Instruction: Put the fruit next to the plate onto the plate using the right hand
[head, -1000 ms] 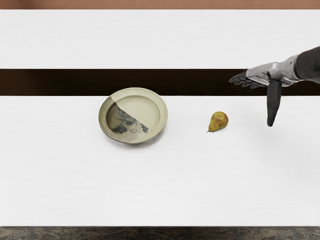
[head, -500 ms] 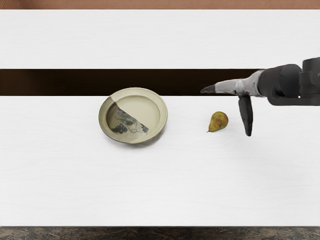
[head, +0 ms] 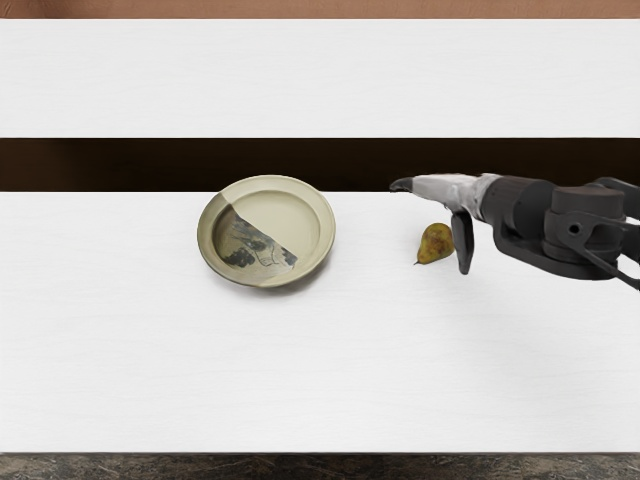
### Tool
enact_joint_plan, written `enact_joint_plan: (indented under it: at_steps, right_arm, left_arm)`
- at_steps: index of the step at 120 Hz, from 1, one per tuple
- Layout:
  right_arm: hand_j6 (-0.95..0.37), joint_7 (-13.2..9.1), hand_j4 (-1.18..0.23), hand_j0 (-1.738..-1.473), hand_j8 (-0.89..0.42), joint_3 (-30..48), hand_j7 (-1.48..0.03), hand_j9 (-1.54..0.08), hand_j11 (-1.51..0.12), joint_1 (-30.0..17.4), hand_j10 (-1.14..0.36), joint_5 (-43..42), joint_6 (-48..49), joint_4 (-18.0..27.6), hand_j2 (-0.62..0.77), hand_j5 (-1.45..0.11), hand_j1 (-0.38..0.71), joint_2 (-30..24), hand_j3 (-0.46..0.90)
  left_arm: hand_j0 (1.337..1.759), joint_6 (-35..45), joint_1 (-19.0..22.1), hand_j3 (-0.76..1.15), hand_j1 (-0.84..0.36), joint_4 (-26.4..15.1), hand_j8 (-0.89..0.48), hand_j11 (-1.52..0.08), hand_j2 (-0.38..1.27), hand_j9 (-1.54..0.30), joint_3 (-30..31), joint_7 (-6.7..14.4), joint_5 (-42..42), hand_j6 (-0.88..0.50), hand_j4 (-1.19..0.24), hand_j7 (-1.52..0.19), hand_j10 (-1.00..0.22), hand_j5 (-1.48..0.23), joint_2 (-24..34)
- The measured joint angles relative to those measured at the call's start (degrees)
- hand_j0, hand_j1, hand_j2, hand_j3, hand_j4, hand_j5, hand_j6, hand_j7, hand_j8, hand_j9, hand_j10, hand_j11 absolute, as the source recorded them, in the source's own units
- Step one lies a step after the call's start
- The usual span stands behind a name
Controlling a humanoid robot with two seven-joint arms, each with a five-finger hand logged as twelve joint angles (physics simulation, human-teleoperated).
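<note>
A small yellow-brown pear (head: 433, 244) lies on the white table to the right of a beige plate (head: 300, 212) with a dark pattern on its lower left half. My right hand (head: 440, 215) reaches in from the right edge, open, with its fingers stretched flat to the left above the pear and the dark thumb pointing down just right of the fruit. The hand holds nothing, and I cannot tell whether the thumb touches the pear. The left arm does not show.
A dark gap (head: 150, 164) runs across the view behind the plate, between the near table (head: 300, 370) and a far white surface (head: 300, 80). The near table's front edge lies at the bottom of the view.
My right hand has moved left and lower, from right of the pear to directly over it. More of the forearm now shows. The pear and plate have not moved.
</note>
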Motion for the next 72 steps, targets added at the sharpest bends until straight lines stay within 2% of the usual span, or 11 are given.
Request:
enact_joint_plan:
  at_steps: [33, 72]
  right_arm:
    - [-0.16, 0.0, -0.16, -1.658, -0.16, -0.1, -0.20, -0.20, -0.20, -3.2, -0.16, -2.7, -3.5, -0.3, -0.03, -0.20, -0.16, 0.3, 0.00]
    - [-0.22, 0.0, -0.22, -1.658, -0.22, -0.2, -0.28, -0.28, -0.28, -3.8, -0.22, -3.5, -4.3, -2.0, -0.04, -0.28, -0.09, 1.8, 0.00]
  left_arm:
    - [1.658, 0.0, 0.0, 0.00, 0.32, 0.0, -0.02, -0.03, 0.00, -0.03, 0.0, 0.0, 0.0, -0.02, -0.02, -0.03, -0.02, -0.03, 0.0]
    - [1.658, 0.0, 0.0, 0.00, 0.32, 0.0, -0.02, -0.03, 0.00, -0.03, 0.0, 0.0, 0.0, -0.02, -0.02, -0.03, -0.02, -0.03, 0.0]
